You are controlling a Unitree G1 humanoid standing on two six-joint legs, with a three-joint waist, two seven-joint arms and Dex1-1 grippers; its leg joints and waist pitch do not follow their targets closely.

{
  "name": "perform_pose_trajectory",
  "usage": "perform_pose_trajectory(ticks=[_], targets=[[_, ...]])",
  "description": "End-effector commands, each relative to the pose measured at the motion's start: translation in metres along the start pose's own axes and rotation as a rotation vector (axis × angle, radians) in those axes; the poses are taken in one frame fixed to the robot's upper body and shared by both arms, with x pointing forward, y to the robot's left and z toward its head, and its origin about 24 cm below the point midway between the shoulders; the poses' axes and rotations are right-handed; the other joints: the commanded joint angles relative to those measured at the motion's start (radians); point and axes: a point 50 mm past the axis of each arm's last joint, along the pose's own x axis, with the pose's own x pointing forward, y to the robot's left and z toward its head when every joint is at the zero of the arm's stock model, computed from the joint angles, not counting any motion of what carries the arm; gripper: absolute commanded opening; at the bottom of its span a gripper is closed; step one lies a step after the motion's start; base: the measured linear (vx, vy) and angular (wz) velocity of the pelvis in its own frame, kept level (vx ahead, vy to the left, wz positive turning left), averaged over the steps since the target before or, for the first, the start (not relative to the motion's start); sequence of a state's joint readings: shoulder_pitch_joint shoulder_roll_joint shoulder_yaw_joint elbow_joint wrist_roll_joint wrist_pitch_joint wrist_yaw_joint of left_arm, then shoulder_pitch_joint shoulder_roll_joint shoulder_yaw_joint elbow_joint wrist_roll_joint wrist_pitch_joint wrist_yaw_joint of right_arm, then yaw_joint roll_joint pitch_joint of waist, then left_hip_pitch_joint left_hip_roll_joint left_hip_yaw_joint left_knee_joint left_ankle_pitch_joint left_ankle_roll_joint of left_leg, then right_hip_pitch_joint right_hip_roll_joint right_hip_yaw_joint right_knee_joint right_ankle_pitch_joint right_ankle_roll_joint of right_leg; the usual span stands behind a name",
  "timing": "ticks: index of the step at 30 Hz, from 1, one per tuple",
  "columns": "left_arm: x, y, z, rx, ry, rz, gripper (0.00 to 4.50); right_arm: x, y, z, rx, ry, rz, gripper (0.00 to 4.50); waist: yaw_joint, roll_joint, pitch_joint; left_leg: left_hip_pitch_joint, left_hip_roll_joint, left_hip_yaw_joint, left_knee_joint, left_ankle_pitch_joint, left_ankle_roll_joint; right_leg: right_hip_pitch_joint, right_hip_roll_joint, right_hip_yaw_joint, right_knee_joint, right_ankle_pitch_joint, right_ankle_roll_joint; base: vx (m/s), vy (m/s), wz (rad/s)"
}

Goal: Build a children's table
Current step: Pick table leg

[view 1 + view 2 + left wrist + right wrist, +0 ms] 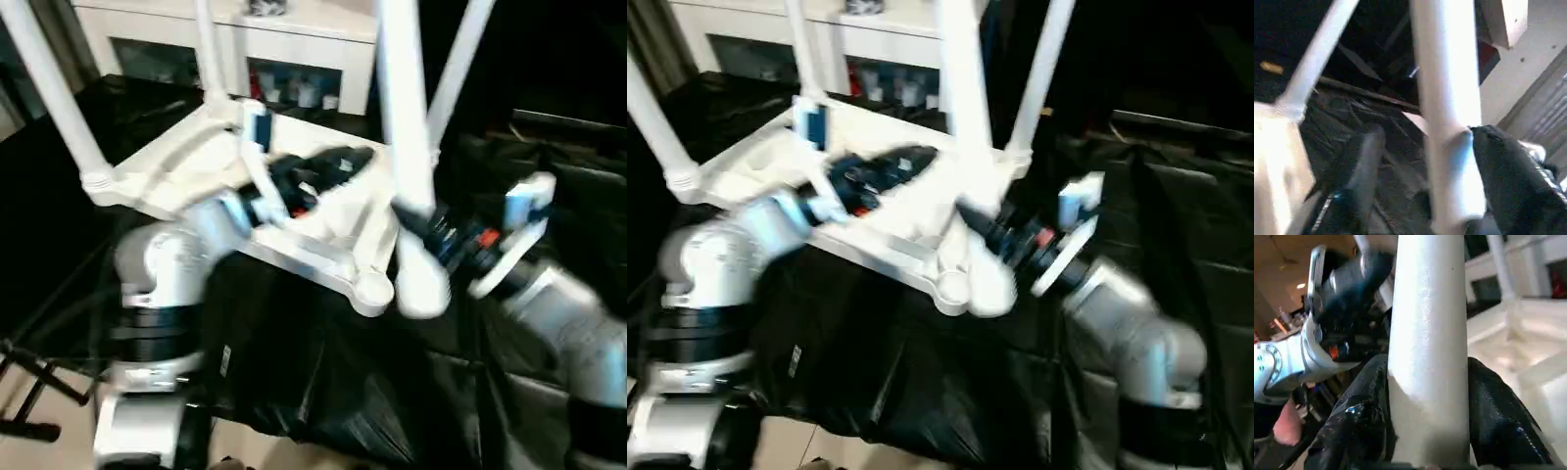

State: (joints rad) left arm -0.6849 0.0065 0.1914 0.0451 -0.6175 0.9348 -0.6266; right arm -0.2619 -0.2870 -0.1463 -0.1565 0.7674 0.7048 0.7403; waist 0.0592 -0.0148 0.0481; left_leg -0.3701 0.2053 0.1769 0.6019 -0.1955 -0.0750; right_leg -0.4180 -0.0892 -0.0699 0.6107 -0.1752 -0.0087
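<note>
- The tabletop [294,211] lay upside down on the black cover [323,392], three legs already standing in it.
- The right gripper [1428,431] squeezed the fourth leg [407,147] beside the near corner socket [372,287].
- The left gripper [313,181] hung over the tabletop; I could not tell its fingers.
- Next, I think, the leg's end needed lining up over that socket.

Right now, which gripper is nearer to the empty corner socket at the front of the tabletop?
Right. The right gripper holds the loose leg just beside the empty corner socket; the left gripper is farther back, over the tabletop middle.
</note>
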Motion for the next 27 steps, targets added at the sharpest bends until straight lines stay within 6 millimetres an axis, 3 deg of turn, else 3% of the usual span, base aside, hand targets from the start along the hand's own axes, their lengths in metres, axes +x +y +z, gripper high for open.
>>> perform_pose_trajectory(ticks=[1,7,8,11,14,18,20,23,27], targets=[[0.007,-0.004,0.003,-0.009,-0.003,0.003,3.55,0.003,0.006,0.001,-0.053,0.005,0.008,1.83,0.003,-0.011,-0.066,-0.001,0.010,0.004,-0.061,-0.076,0.055,0.068,-0.036,0.037,-0.074,-0.178,-0.182,0.000,0.000,0.00],[0.017,-0.005,0.005,-0.053,-0.042,0.035,3.93,0.010,0.006,-0.003,-0.117,0.030,-0.037,1.83,0.003,-0.011,-0.062,-0.001,0.008,0.001,-0.064,-0.112,0.036,0.066,-0.036,0.036,-0.084,-0.252,-0.144,0.000,0.000,0.00],[0.019,-0.004,0.004,-0.058,-0.037,0.060,3.93,0.013,0.007,-0.004,-0.132,0.038,-0.044,1.83,0.000,-0.010,-0.062,-0.002,0.007,0.001,-0.065,-0.120,0.033,0.065,-0.034,0.035,-0.088,-0.279,-0.124,0.000,0.000,0.00],[0.025,-0.002,0.002,-0.093,-0.047,0.104,3.96,0.020,0.007,-0.006,-0.216,0.075,-0.083,1.83,0.001,-0.009,-0.065,-0.002,0.008,-0.001,-0.064,-0.099,0.029,0.067,-0.034,0.035,-0.083,-0.235,-0.129,0.000,0.000,0.00],[0.030,0.003,-0.003,-0.078,-0.020,0.205,3.58,0.027,0.008,-0.006,-0.290,0.082,-0.123,1.83,-0.001,-0.009,-0.066,-0.001,0.008,-0.001,-0.062,-0.089,0.031,0.066,-0.032,0.036,-0.078,-0.190,-0.141,0.000,0.000,0.00],[0.034,0.010,-0.008,-0.047,-0.008,0.341,3.21,0.036,0.007,-0.004,-0.403,0.086,-0.197,1.83,-0.003,-0.008,-0.065,-0.002,0.005,-0.001,-0.062,-0.101,0.028,0.067,-0.031,0.036,-0.082,-0.206,-0.126,0.000,0.000,0.00],[0.037,0.017,-0.010,-0.040,-0.053,0.493,3.14,0.047,0.007,-0.002,-0.546,0.065,-0.284,1.83,-0.003,-0.004,-0.066,-0.002,0.005,-0.002,-0.062,-0.096,0.020,0.066,-0.030,0.036,-0.080,-0.189,-0.130,0.000,0.000,0.00],[0.038,0.019,-0.011,-0.050,-0.102,0.568,2.72,0.056,0.012,-0.001,-0.584,0.034,-0.316,1.83,-0.005,-0.002,-0.069,-0.002,0.006,-0.004,-0.062,-0.092,0.017,0.069,-0.030,0.037,-0.073,-0.143,-0.140,0.000,0.000,0.00],[0.039,0.018,-0.010,-0.040,-0.143,0.610,2.65,0.063,0.018,-0.003,-0.595,0.013,-0.317,1.83,-0.008,0.000,-0.067,-0.001,0.007,-0.003,-0.063,-0.111,0.021,0.068,-0.028,0.037,-0.073,-0.134,-0.148,0.000,0.000,0.00]])
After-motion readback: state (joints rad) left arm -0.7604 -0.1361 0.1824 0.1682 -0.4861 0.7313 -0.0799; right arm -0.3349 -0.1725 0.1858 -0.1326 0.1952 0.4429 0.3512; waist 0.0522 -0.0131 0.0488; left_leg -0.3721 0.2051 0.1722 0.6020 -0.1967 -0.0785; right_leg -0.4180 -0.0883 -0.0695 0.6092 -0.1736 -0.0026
